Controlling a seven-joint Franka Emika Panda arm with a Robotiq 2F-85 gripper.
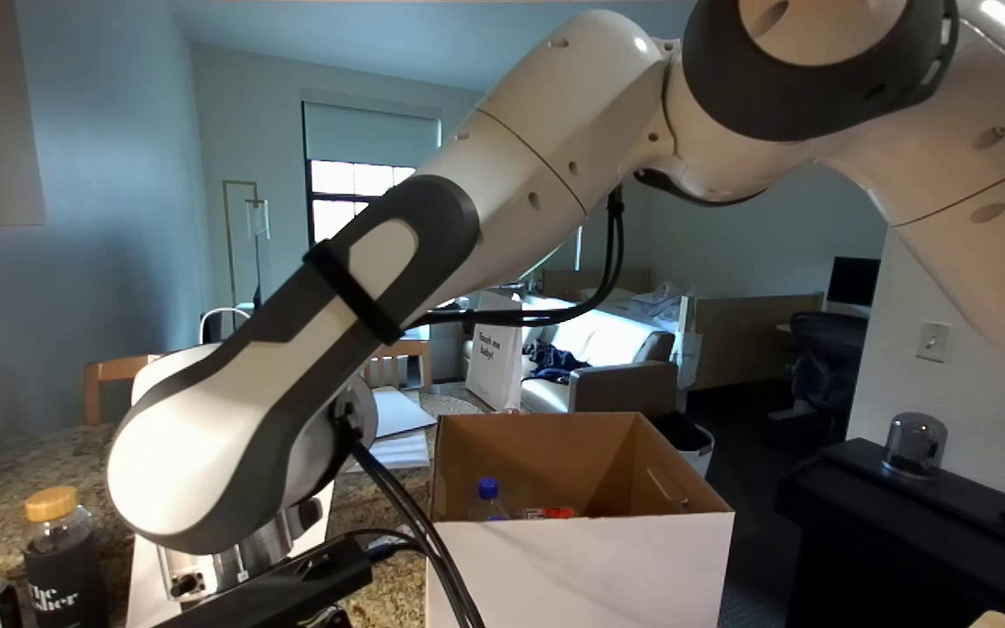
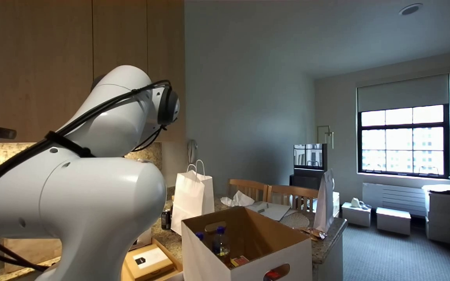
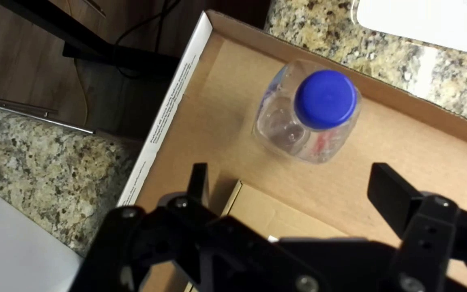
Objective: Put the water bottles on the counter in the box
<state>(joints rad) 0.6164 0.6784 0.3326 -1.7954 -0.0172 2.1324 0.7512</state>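
While the fingers (image 3: 393,198) are spread wide, a clear bottle (image 3: 286,129) with a blue cap (image 3: 326,99) is seen past their tips in the wrist view, apart from both. It is stood upright in a shallow cardboard tray (image 3: 432,154), near one of the walls. In the same tray a small flat carton (image 3: 282,211) is partly hidden by the fingers' dark mechanism (image 3: 245,247). On two sides of the tray the speckled tabletop (image 3: 75,178) is shown, and past one corner a wooden floor (image 3: 10,56) is glimpsed.

Farther out, the arm (image 1: 520,174) is bent down over the tabletop in an exterior view, and its cables (image 1: 415,515) are seen in front of the large box (image 1: 590,567), whose near face is pale. The box is shown open at the top in both exterior views. Inside it, two more blue-capped bottles (image 2: 221,246) are made out in an exterior view, with a red and yellow packet (image 2: 240,260) near them. In that same view, the tray is shown just beside the box. On the tabletop, a white paper bag (image 2: 193,199) and a dark can (image 2: 165,219) are set close together, with crumpled paper (image 2: 238,199) farther off. Behind these, wooden chairs (image 2: 293,190) are placed, and daylight is let in by a window (image 2: 402,140).
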